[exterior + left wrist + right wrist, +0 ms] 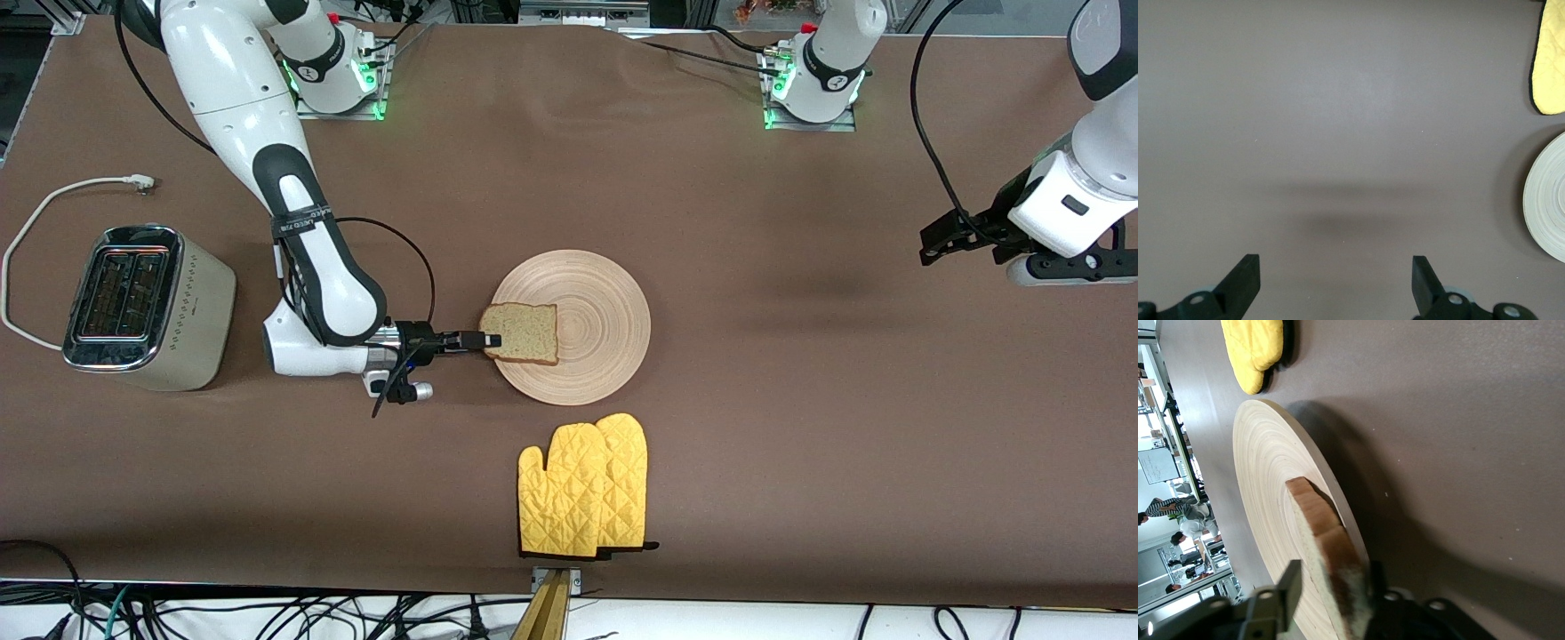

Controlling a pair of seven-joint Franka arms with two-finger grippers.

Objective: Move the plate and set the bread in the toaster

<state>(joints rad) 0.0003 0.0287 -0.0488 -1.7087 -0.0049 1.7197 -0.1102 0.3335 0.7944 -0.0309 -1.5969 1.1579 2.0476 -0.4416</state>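
The bread (523,332) lies on the plate (596,327), on the part toward the right arm's end of the table. My right gripper (485,341) is turned sideways at the plate's rim. Its fingers straddle the bread's edge (1328,540), one above and one below, with a small gap showing at the upper finger (1290,587). The plate (1265,473) fills only part of that view. The toaster (142,307) stands at the right arm's end, slots up. My left gripper (965,247) waits open and empty above the bare table at the left arm's end, also in its wrist view (1335,280).
A pair of yellow oven mitts (587,487) lies nearer to the front camera than the plate, also seen in the wrist views (1551,67) (1255,347). The toaster's white cord (53,200) loops on the table beside it. The plate's rim (1548,200) shows in the left wrist view.
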